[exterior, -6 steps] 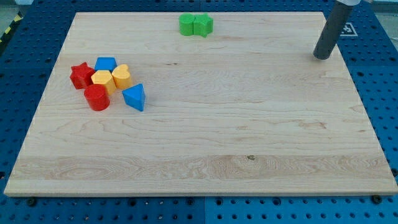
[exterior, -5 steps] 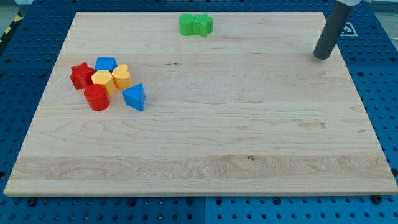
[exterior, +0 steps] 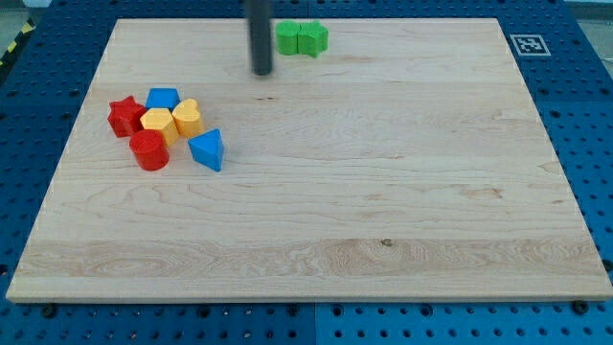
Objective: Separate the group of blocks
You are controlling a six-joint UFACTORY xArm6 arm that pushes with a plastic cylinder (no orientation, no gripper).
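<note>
A tight group lies at the view's left: a red star (exterior: 124, 115), a blue block (exterior: 163, 98), a yellow hexagon (exterior: 157, 124), a yellow heart (exterior: 187, 117), a red cylinder (exterior: 148, 150) and a blue triangle (exterior: 207, 149). Two green blocks (exterior: 288, 38) (exterior: 312, 38) touch each other at the view's top. My tip (exterior: 261, 72) is moving just over the board just left of and below the green pair, well up and right of the left group. It touches no block.
The wooden board (exterior: 383, 192) sits on a blue pegboard table. A fiducial marker (exterior: 526, 44) is at the board's top right corner.
My tip has swept from the board's top right edge across to the left, now beside the green blocks. No block has moved.
</note>
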